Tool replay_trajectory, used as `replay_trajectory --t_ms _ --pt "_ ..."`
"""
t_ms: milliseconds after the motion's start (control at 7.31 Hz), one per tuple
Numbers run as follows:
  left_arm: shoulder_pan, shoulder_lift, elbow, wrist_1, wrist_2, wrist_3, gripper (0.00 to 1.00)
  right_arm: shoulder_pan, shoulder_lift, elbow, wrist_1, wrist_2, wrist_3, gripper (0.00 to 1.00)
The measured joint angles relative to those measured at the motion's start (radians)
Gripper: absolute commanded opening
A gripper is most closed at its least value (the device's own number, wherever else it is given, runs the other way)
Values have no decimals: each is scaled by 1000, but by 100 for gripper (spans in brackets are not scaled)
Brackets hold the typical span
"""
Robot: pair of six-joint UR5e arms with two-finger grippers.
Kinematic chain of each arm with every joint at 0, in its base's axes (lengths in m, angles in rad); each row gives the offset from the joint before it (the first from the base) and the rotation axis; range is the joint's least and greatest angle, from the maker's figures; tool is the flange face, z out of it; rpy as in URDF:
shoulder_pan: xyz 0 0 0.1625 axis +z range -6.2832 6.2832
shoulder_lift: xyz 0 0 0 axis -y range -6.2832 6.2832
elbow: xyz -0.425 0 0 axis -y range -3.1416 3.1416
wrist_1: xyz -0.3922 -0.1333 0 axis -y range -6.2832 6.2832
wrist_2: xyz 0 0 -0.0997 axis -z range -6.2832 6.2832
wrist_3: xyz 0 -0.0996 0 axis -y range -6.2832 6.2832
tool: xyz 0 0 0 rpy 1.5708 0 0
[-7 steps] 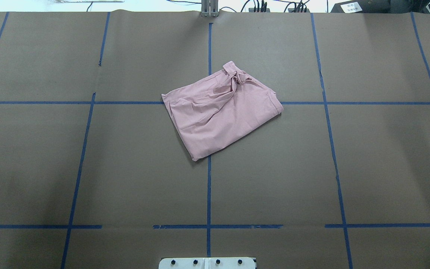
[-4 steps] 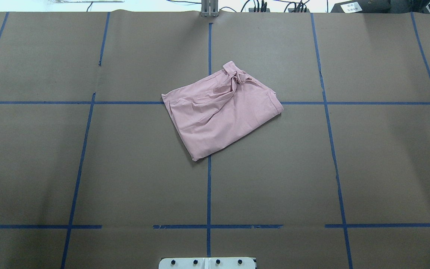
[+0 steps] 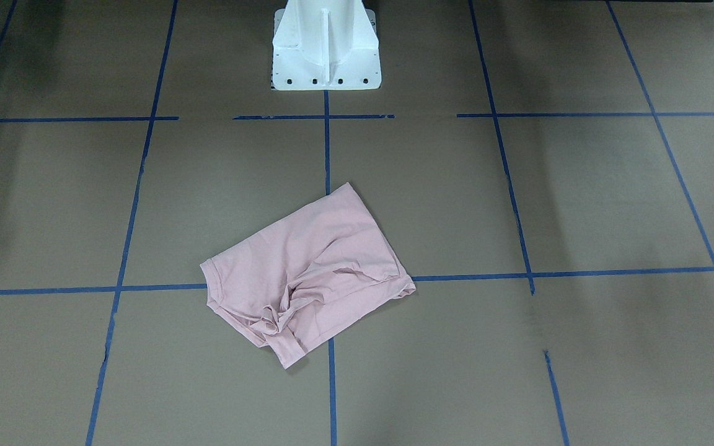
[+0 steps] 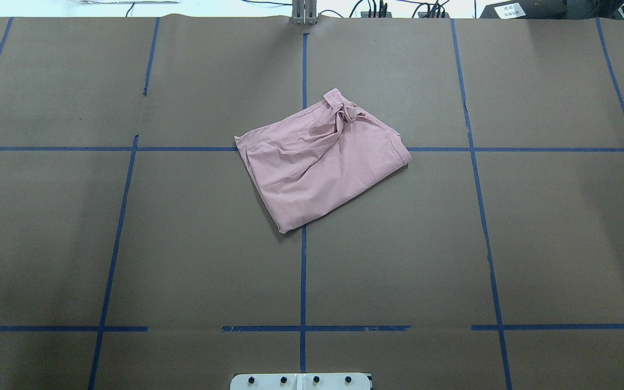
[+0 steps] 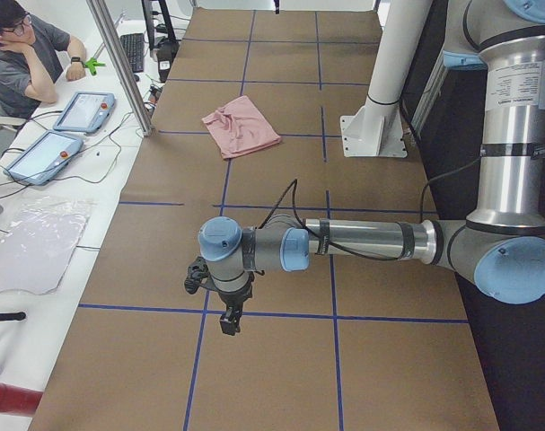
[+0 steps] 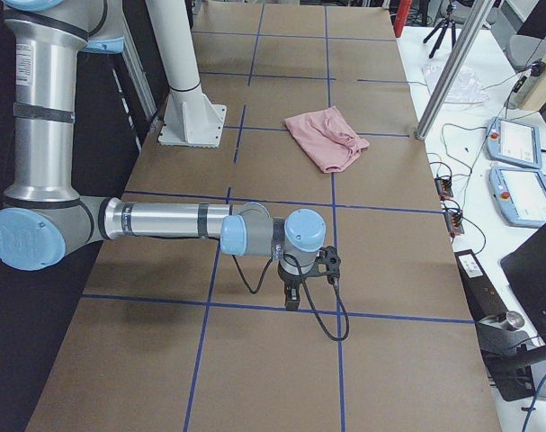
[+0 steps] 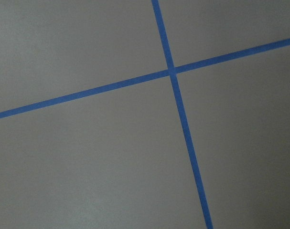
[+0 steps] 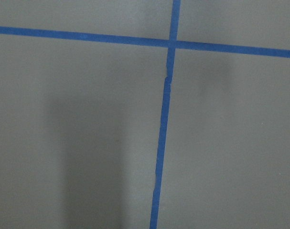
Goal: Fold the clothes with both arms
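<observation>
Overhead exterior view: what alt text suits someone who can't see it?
A pink T-shirt lies loosely folded and wrinkled, askew, near the middle of a brown table gridded with blue tape. A white base peeks in at the bottom edge.

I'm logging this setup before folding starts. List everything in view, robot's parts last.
T-shirt: one, pale pink, rumpled, mid-table over the centre tape line.
table: one, brown paper cover, under everything.
tape lines: several, blue, a grid on the table.
pedestal base: one, white, at the robot's table edge.
person: one, grey top, seated at the white side bench.
pendants: two, blue-edged screens, on that bench.
left arm: one, silver with light blue caps, low over the table's left end.
left gripper: one, black, pointing down; open or shut unclear.
right arm: one, same colours, low over the right end.
right gripper: one, black, pointing down; open or shut unclear.
</observation>
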Motion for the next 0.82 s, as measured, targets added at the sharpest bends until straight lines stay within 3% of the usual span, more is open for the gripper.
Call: replay_trajectory --t_ms 821 --pt "0 0 6 0 -11 -17 100 70 -3 -12 23 24 2 100"
